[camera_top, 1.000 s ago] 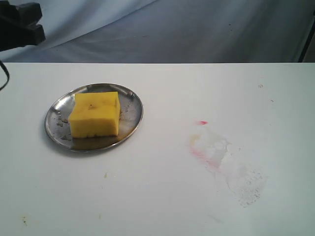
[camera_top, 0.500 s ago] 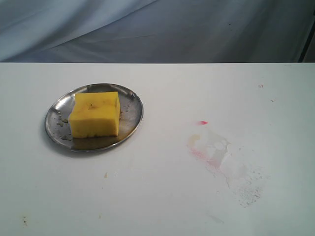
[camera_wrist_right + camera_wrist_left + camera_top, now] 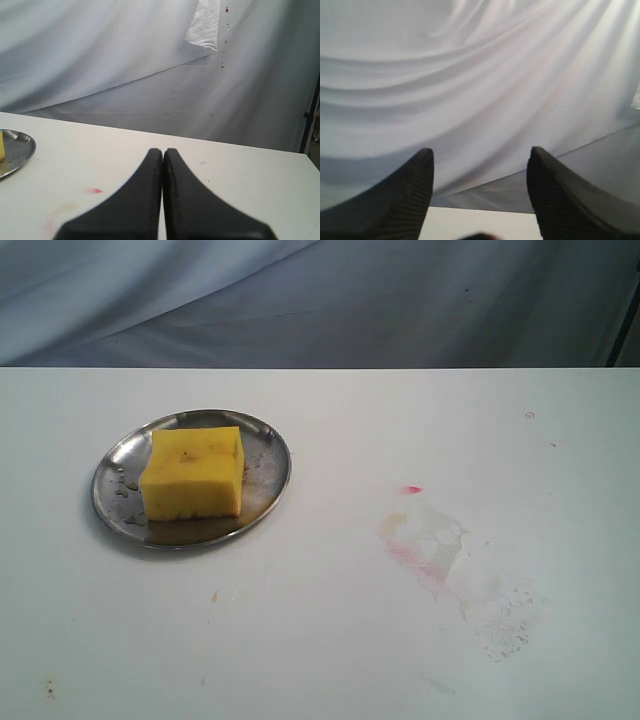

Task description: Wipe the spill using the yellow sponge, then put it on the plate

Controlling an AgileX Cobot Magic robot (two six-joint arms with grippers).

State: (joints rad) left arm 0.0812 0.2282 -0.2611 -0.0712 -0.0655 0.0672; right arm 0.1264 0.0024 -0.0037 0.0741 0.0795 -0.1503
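The yellow sponge (image 3: 193, 472) lies flat on the plate (image 3: 268, 462), within its rim, on the left part of the white table (image 3: 330, 640). The spill (image 3: 425, 545) shows as a thin whitish-pink smear right of centre, well apart from the plate, with a small red dot (image 3: 411, 489) near it. The left gripper (image 3: 481, 150) is partly open and empty, facing the grey backdrop cloth (image 3: 480, 75). The right gripper (image 3: 163, 150) has its fingers pressed together with nothing between them, pointing across the table.
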